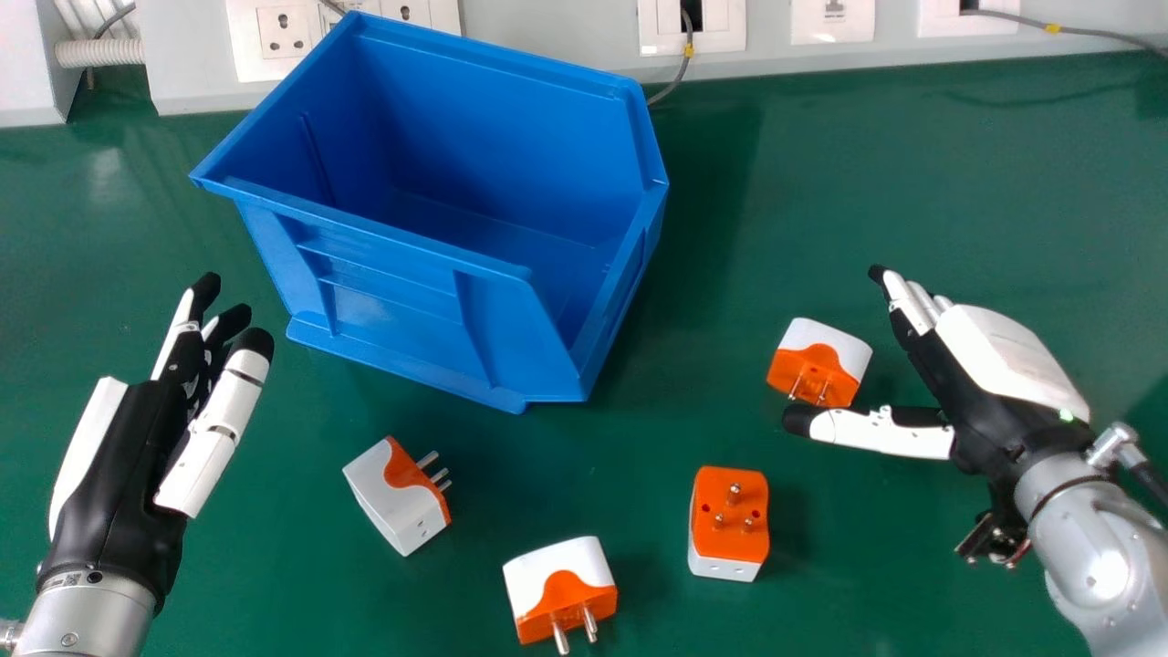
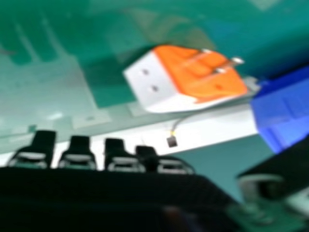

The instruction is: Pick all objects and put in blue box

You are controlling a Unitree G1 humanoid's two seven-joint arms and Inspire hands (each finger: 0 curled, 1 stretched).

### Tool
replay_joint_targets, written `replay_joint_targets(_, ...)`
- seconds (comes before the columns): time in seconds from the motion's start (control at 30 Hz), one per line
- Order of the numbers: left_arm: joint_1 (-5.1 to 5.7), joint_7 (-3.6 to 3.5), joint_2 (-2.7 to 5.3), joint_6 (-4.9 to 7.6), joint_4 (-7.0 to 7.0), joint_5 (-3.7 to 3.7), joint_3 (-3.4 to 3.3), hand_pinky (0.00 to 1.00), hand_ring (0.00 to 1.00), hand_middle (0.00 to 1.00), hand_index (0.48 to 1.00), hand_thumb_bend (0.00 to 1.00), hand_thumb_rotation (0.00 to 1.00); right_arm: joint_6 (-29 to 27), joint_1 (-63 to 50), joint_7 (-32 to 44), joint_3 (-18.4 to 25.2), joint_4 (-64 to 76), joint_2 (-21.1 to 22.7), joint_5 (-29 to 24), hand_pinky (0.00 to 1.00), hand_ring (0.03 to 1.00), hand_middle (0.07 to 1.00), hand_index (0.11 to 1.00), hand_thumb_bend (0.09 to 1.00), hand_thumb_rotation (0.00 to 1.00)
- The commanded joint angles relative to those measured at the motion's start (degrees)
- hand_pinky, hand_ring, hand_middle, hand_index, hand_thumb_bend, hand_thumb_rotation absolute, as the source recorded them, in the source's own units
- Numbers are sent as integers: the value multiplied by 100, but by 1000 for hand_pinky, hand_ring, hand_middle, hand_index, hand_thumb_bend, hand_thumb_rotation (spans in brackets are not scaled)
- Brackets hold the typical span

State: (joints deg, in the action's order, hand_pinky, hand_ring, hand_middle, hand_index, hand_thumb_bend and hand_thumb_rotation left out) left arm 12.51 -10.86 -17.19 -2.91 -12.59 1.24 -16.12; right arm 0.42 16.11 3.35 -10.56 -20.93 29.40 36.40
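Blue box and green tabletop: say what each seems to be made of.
The blue box looks like moulded plastic, smooth with a sheen, judging by its thin walls and raised ribs. The green tabletop looks glossy, given its blurred reflections; it could be rubber, vinyl or paint.

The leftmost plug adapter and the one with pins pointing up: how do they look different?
The leftmost plug adapter points its pins sideways, to the right; the pins-up plug adapter points them upward. The leftmost one shows mostly white, the pins-up one mostly orange. Both have three pins.
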Motion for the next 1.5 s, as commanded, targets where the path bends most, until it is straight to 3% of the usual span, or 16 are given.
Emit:
replay_joint_targets(0.0,-25,-1,-84,-5,-135,48,-66,874,943,961,994,337,853,-28,217,22,-50,-50,117,32,946,1000,1000,1000,717,785)
replay_joint_targets(0.33,-47,-14,-98,-46,-112,53,-89,874,943,961,993,341,853,113,632,276,-278,-507,172,63,949,1000,1000,1000,700,779)
replay_joint_targets(0.8,1,-14,-98,-79,-214,31,-95,873,942,960,992,341,849,40,1366,241,-671,-1388,120,116,942,1000,1000,1000,686,766)
replay_joint_targets(0.97,0,-28,-105,-27,-148,33,-104,872,940,959,992,344,847,57,1576,261,-827,-1588,119,148,937,1000,1000,1000,684,765)
replay_joint_targets(1.17,60,-52,-94,-30,-230,64,-121,872,941,959,992,346,844,73,1800,379,-1025,-1756,138,232,934,1000,1000,995,683,750)
replay_joint_targets(1.47,102,-48,-77,-72,-312,53,-111,872,942,959,991,350,843,86,2141,803,-1280,-1901,136,398,936,1000,1000,990,698,717)
